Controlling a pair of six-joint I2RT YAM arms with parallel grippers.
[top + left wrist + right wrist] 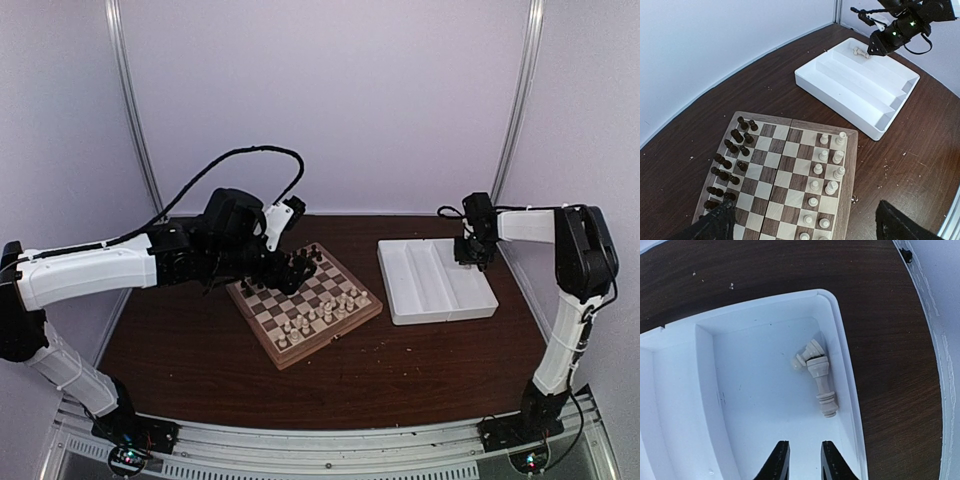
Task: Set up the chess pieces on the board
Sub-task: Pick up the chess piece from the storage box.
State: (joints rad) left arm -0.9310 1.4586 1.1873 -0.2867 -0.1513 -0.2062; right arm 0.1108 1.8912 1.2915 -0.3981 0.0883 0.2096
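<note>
Dark tabletop, white plastic tray: two touching cream-white chess pieces look light, hard, slippery; pinch one's slim stem. Right gripper narrow, empty; left gripper wide.

Board: near end cut off by the left wrist view's bottom edge; from above, its far-left corner lies under the left gripper.
Left fingers: dark blurred stubs, cropped at the bottom.
Chess pieces: two lying in the white tray, shorter one partly behind the longer; kinds unclear.
Right fingers: bases cropped by the bottom edge.
</note>
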